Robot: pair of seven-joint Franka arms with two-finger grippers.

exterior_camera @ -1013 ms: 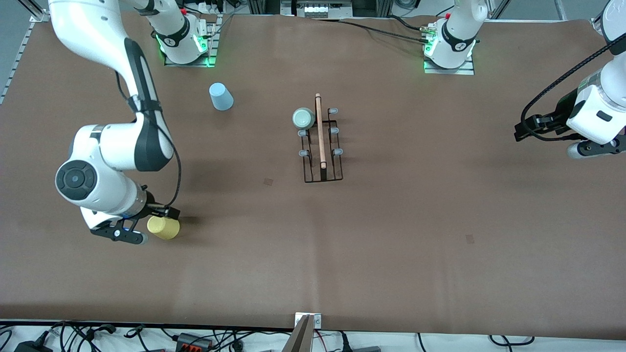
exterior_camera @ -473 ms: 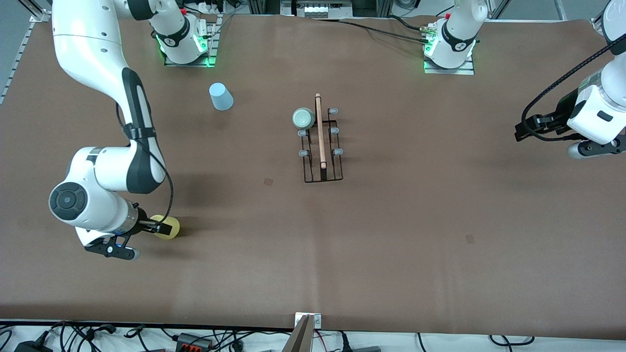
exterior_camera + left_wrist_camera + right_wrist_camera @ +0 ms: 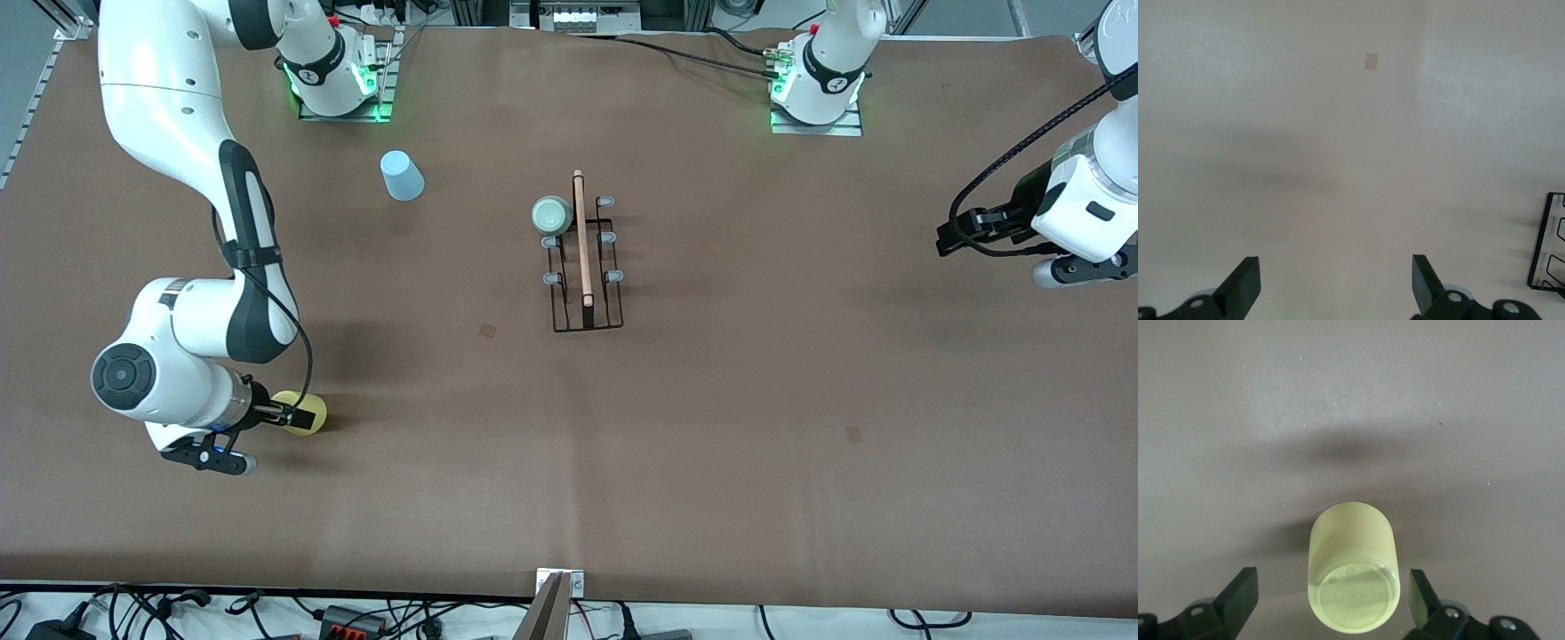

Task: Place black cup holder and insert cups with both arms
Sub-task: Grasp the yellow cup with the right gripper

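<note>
The black cup holder stands mid-table with its wooden rod on top; one corner of the holder shows in the left wrist view. A pale green cup sits on one of its pegs. The light blue cup stands upside down toward the right arm's end. The yellow cup is nearer the camera, its base facing the right wrist camera. My right gripper is open astride it, with a gap on each side. My left gripper waits open over bare table.
The brown mat carries two small dark patches. A metal bracket and cables lie at the near edge. Both arm bases stand along the edge farthest from the camera.
My right gripper has come down and shifted slightly toward the camera, so its fingers now straddle the yellow cup. The left arm has not moved.
</note>
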